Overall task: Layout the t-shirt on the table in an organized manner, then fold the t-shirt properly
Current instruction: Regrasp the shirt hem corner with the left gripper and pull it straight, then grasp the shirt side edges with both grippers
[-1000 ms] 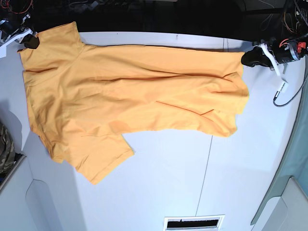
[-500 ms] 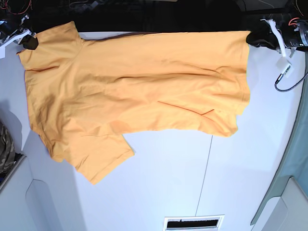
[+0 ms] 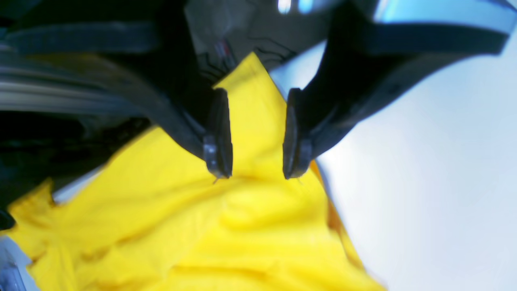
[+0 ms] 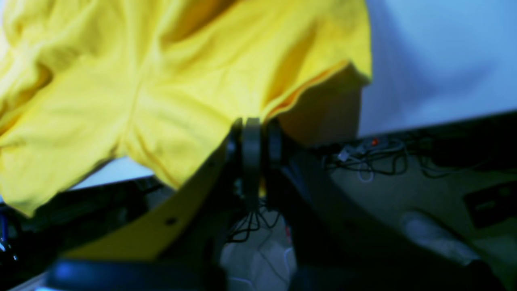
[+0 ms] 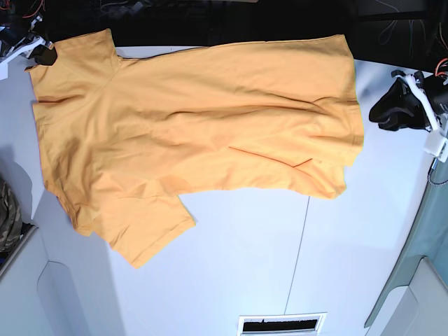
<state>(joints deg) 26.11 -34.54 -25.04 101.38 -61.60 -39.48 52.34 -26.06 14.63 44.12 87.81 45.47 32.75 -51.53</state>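
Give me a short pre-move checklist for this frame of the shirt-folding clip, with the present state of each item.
1. Left gripper has let go of the t-shirt: ok, it is open and stands apart from the cloth in the base view.
2. Right gripper holds its corner: ok, shut on the hem.
3. Shirt lies wholly on the table: not ok, the far edge and one corner hang past the table's far edge.
4. Shirt spread flat: not ok, creases run across the body, one end is doubled over and the near sleeve is crumpled.
5. Printed side up or down: cannot tell.
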